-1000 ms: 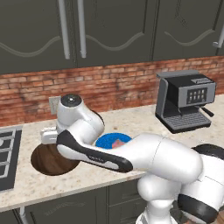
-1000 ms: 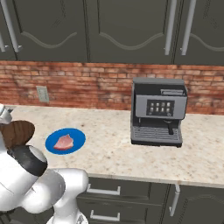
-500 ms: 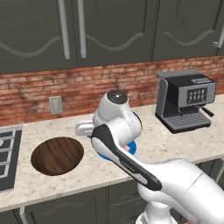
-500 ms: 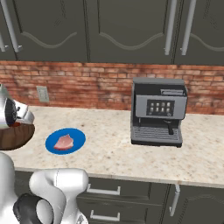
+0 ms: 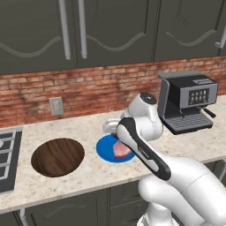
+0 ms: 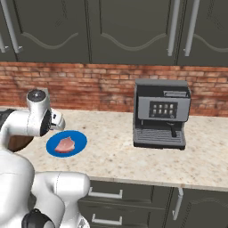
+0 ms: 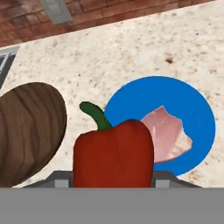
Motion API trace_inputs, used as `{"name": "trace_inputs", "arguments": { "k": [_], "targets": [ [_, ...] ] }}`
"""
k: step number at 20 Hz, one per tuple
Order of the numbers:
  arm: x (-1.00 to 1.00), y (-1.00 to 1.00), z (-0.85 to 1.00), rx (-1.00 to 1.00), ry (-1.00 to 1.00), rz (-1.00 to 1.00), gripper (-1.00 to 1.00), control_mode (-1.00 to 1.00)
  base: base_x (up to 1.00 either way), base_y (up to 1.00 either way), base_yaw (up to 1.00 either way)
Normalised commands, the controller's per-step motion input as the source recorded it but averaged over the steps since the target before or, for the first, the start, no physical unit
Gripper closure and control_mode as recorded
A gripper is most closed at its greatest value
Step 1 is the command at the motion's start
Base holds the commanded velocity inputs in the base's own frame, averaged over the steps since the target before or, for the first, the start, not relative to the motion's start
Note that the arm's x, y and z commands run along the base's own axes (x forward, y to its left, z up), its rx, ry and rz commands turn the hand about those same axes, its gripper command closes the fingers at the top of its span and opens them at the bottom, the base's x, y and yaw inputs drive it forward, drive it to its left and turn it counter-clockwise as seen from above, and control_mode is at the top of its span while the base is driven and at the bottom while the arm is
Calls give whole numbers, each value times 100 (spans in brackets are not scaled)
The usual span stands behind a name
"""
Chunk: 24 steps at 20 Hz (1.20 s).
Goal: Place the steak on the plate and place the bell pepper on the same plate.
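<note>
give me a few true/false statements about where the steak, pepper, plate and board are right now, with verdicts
1. The steak lies on the blue plate. True.
2. The pepper already rests on the plate. False: in the hand view it sits close to the camera at the end effector, held above the counter and not yet on the plate.
3. The wooden board has the steak on it. False: the board is bare; the steak is on the plate.
4. The coffee machine stands on the counter against the brick wall. True.
5. The plate lies on top of the board. False: they lie side by side on the counter, apart.
</note>
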Motion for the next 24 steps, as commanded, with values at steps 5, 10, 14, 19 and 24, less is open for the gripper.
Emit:
{"name": "trace_inputs", "arguments": {
  "k": [5, 10, 14, 19, 24],
  "targets": [
    [49, 0, -67, -4, 11, -4, 100, -100, 0, 0, 0],
    [51, 0, -32, -15, 18, -11, 100, -100, 0, 0, 0],
    [57, 0, 0, -15, 30, -13, 100, -100, 0, 0, 0],
    [48, -9, -24, -4, 7, -3, 100, -100, 0, 0, 0],
    [19, -12, -62, 0, 0, 0, 100, -100, 0, 0, 0]
  ]
}}
